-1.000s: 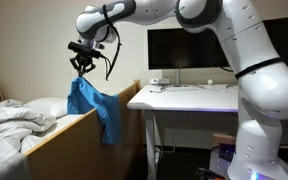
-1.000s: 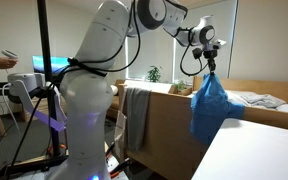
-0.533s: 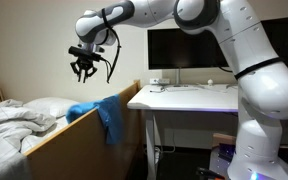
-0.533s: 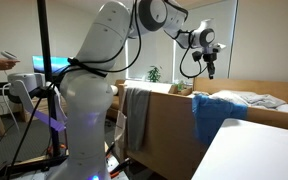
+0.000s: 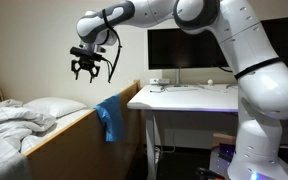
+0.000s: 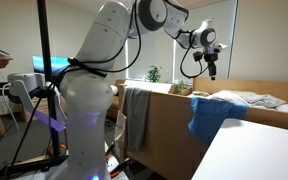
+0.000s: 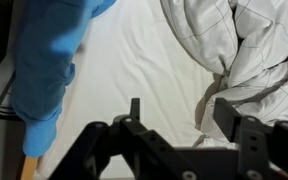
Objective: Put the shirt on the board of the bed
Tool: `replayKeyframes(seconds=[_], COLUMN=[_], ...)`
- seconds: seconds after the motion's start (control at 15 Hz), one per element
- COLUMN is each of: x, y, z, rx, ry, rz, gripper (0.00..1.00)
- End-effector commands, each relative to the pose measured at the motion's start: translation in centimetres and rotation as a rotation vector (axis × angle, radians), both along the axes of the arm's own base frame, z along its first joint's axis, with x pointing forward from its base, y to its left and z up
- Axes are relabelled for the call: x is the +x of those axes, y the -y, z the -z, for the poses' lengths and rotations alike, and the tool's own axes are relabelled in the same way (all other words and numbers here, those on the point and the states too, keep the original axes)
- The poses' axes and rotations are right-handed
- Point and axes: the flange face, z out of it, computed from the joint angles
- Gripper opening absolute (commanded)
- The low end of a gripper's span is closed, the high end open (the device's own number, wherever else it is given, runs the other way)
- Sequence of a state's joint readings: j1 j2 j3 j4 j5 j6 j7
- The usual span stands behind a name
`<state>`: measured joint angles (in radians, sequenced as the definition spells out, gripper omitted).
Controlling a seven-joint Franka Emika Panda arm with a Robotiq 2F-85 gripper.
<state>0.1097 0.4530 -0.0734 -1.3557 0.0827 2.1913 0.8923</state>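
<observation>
The soft, light shirt (image 5: 107, 116) hangs over the board (image 5: 59, 132); I would pinch its top fold. The gripper (image 5: 85, 73) has jaws open, empty.

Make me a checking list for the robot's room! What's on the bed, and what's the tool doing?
Surface: bed board, wooden, carries the shirt.
Job's things: blue shirt hangs draped over the board.
Clutter: crumpled white blanket on the bed.
Grippers: tool open, empty, above the bed.
Cables: black cable loops by the wrist.
Surroundings: desk with monitor beside the bed.
</observation>
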Motion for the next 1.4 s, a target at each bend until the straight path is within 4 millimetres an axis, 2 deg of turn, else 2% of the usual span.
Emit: replayKeyframes(seconds=[0.0, 0.27, 0.67, 1.0, 1.33], x=[-1.4, -4.1, -11.0, -17.8, -22.8], y=[1.0, 2.3, 5.5, 9.2, 12.6], z=[-1.5, -4.1, -7.0, -7.2, -7.4], rx=[-0.021, -0.104, -0.229, -0.258, -0.247], ry=[0.017, 0.044, 0.025, -0.036, -0.061], rz=[0.047, 0.116, 0.162, 0.165, 0.179], gripper=[1.0, 1.0, 1.0, 1.0, 1.0])
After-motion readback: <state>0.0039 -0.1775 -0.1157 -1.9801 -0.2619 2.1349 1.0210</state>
